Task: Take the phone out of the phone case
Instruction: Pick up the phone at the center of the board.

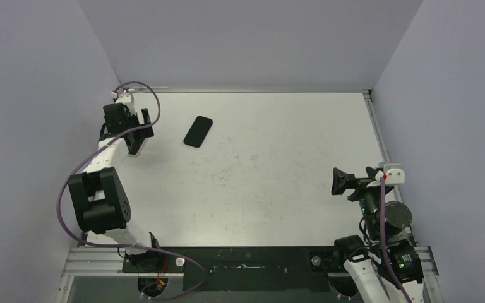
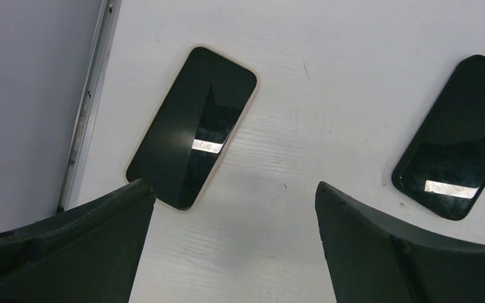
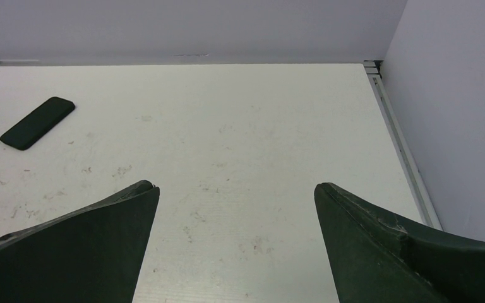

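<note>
A phone with a dark screen and a thin cream rim (image 2: 192, 126) lies flat near the table's left edge. In the top view it is mostly hidden under my left gripper (image 1: 143, 128), with only a pale end (image 1: 136, 149) showing. A second, all-black flat slab with a thicker rounded edge (image 2: 455, 139) lies to its right, also in the top view (image 1: 197, 131) and the right wrist view (image 3: 38, 122). I cannot tell which one is in a case. My left gripper (image 2: 233, 186) is open and empty above the table, its left fingertip over the cream-rimmed phone's near corner. My right gripper (image 3: 237, 186) is open and empty, far away at the right (image 1: 341, 181).
A metal rail (image 2: 88, 101) runs along the table's left edge beside the cream-rimmed phone. Grey walls close in the table (image 1: 271, 164) at the back, left and right. A purple cable (image 1: 151, 95) loops over the left arm.
</note>
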### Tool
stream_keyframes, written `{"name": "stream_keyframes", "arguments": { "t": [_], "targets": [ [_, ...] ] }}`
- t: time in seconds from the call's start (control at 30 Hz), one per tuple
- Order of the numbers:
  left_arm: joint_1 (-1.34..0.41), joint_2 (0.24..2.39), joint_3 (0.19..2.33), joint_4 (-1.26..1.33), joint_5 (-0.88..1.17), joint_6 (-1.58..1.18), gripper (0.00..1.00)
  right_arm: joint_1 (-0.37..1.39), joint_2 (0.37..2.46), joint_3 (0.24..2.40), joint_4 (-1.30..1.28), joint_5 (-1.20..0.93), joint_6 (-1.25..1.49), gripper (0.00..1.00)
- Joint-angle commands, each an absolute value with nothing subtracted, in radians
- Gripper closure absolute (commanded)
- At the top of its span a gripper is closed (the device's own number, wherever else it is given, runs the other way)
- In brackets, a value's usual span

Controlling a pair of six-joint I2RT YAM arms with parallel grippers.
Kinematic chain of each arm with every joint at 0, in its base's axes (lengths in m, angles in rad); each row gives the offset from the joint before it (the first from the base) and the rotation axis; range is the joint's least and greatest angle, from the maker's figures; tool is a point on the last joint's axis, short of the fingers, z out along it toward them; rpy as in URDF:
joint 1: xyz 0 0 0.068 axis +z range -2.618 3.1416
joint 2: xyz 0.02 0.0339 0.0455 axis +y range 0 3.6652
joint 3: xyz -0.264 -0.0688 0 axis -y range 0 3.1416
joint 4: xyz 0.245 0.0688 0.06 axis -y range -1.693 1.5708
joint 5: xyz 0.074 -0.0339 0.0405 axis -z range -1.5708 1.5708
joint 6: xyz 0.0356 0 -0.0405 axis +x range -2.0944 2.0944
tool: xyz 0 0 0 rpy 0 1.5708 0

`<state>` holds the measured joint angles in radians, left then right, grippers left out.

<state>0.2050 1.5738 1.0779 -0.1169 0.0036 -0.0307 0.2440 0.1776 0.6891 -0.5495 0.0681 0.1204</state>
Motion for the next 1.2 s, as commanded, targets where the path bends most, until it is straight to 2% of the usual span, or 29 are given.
{"name": "stream_keyframes", "arguments": {
  "t": [0.0, 0.2, 0.53, 1.17],
  "targets": [
    [0.222, 1.693, 1.225, -0.106, 0.077, 0.069, 0.03, 0.252, 0.229, 0.692, -0.502, 0.034, 0.104, 0.0],
    [0.271, 1.871, 1.387, -0.186, 0.092, 0.144, 0.03, 0.251, 0.303, 0.71, -0.505, 0.006, 0.086, 0.0],
    [0.284, 2.053, 1.531, -0.241, 0.162, 0.186, 0.03, 0.252, 0.386, 0.712, -0.509, -0.029, 0.068, 0.0],
    [0.334, 2.15, 1.596, -0.342, 0.278, 0.271, 0.03, 0.252, 0.431, 0.713, -0.513, -0.04, 0.058, 0.0]
  ]
}}
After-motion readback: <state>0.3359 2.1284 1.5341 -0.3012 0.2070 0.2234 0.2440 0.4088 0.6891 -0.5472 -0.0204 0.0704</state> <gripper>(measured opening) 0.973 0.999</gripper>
